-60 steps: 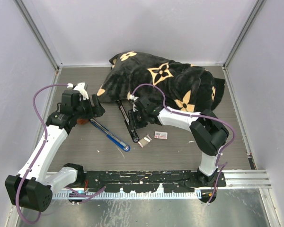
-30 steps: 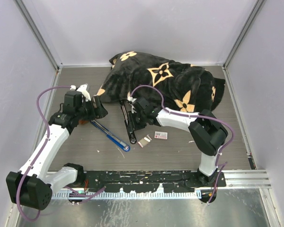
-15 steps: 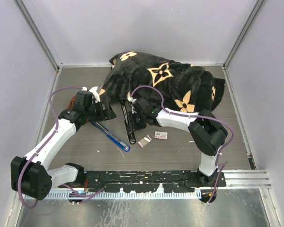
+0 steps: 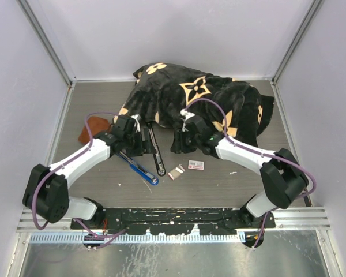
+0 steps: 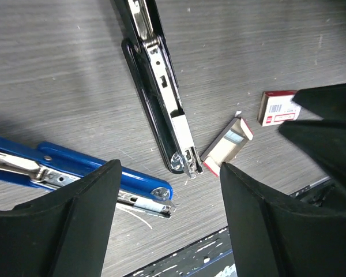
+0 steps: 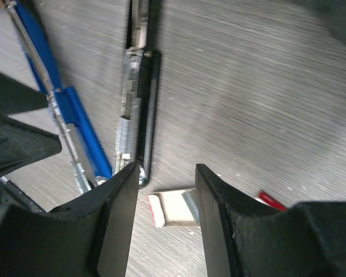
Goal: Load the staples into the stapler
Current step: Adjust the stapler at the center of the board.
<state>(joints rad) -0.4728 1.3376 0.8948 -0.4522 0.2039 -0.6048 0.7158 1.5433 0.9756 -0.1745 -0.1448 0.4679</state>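
Grey wood-grain table (image 4: 104, 184) is carrying everything in the top view. The black stapler (image 4: 155, 151) is lying opened out flat with the blue stapler (image 4: 136, 168) beside it. The staples (image 4: 196, 165) are sitting near the black one's near tip, with their opened inner piece (image 4: 176, 172) between. The left pincer (image 4: 139, 141) and right pincer (image 4: 179, 142) are hovering either side of the black stapler, their jaws in view beyond the wrists. A monogram blanket (image 4: 207, 98) is covering the far table, and a brown flat thing (image 4: 92, 128) is hard to identify.

From the left wrist, the left pincer (image 5: 168, 173) is gaping wide, grasping nothing. A dark arm part is cutting off the staples (image 5: 275, 108).

From the right wrist, the right pincer (image 6: 166, 170) is standing released above the inner piece (image 6: 173, 209). Only a red sliver of the staples (image 6: 270, 199) is showing.
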